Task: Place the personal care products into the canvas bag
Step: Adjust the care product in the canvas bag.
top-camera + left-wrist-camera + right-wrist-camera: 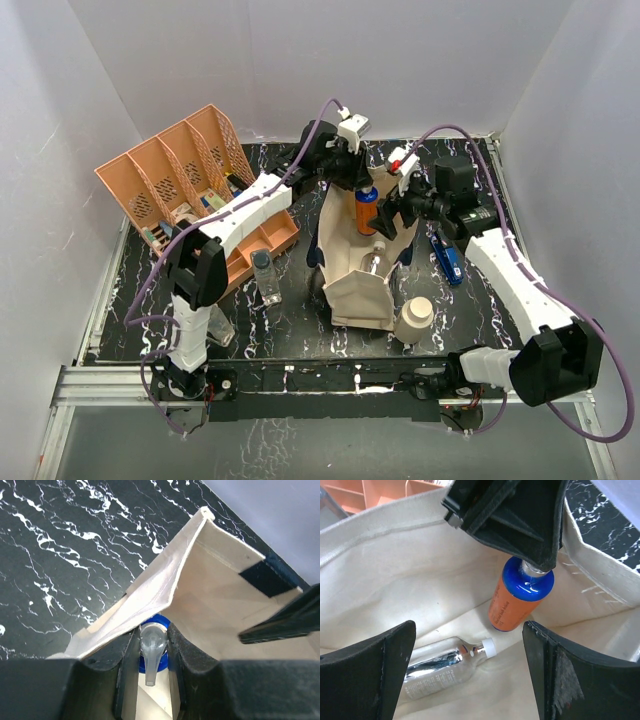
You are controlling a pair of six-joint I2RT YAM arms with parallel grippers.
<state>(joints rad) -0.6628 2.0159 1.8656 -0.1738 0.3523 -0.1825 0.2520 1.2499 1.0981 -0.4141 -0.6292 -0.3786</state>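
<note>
The bag [362,292] is sitting mid-bench, its mouth facing up. The right gripper [467,630] is gaping wide and empty at its rim. The left gripper [151,652] is pinching the orange bottle [517,597] by its pump inside the bag; it looks best to release low, beside the clear bottle [440,672]
</note>
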